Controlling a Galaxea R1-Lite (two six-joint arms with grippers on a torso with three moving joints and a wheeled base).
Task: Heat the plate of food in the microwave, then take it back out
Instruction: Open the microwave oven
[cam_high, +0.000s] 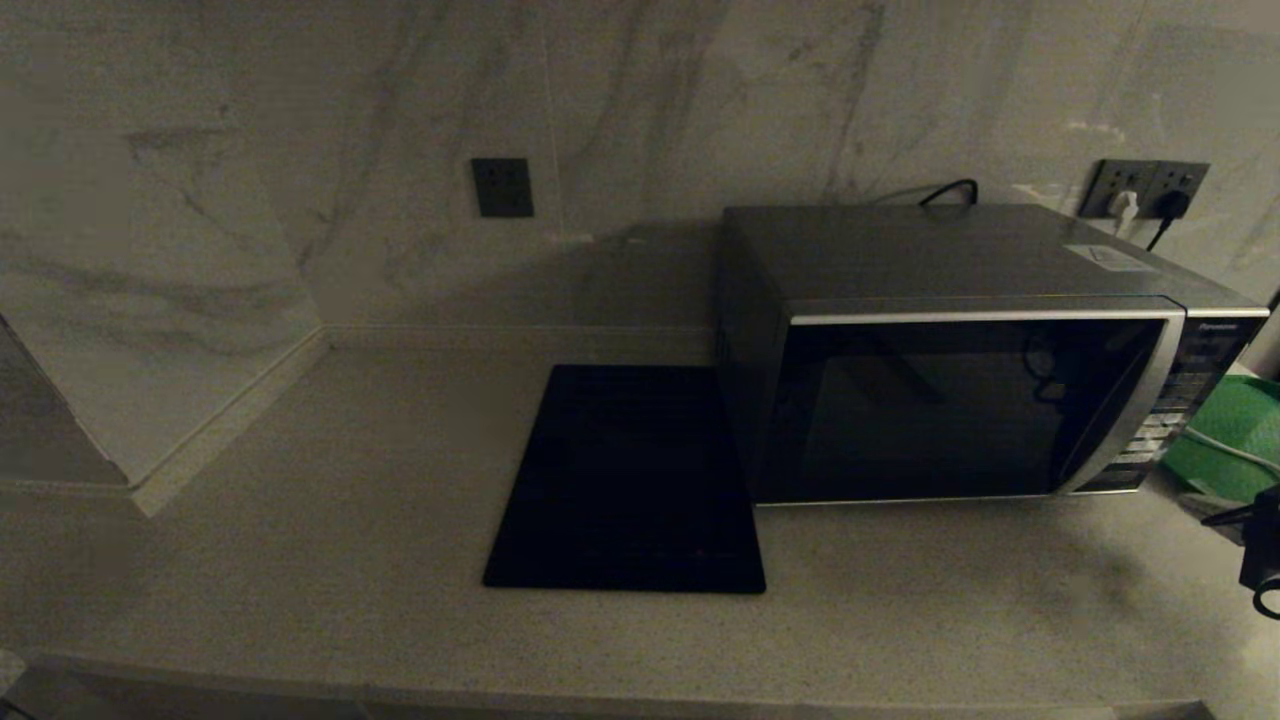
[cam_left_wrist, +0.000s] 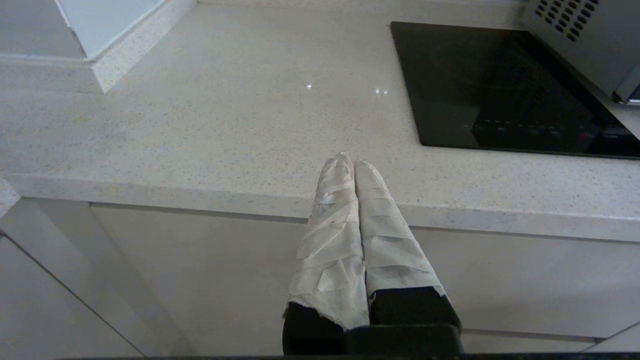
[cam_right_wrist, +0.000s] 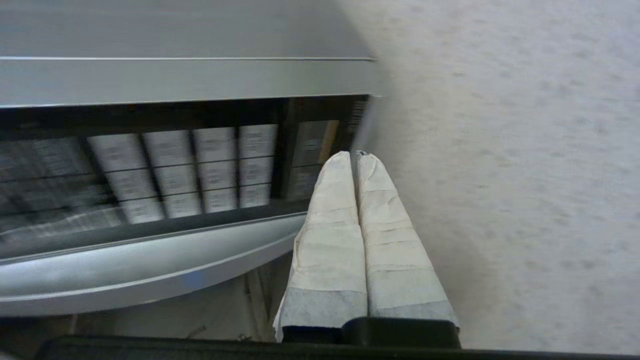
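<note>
A dim kitchen corner with marble-look walls. The microwave (cam_high: 960, 360) stands on a pale speckled worktop (cam_high: 330, 520), its dark glass door shut, so the plate of food cannot be seen. A flat black square cooktop (cam_high: 630, 480) lies just beside it on the robot's left. A green tray (cam_high: 1232, 440) shows at the far right. The right gripper (cam_right_wrist: 356, 156), jaws closed on nothing, is near the microwave's button panel (cam_right_wrist: 190, 170). The left gripper (cam_left_wrist: 352, 162), jaws closed and empty, hangs over the worktop's front edge.
</note>
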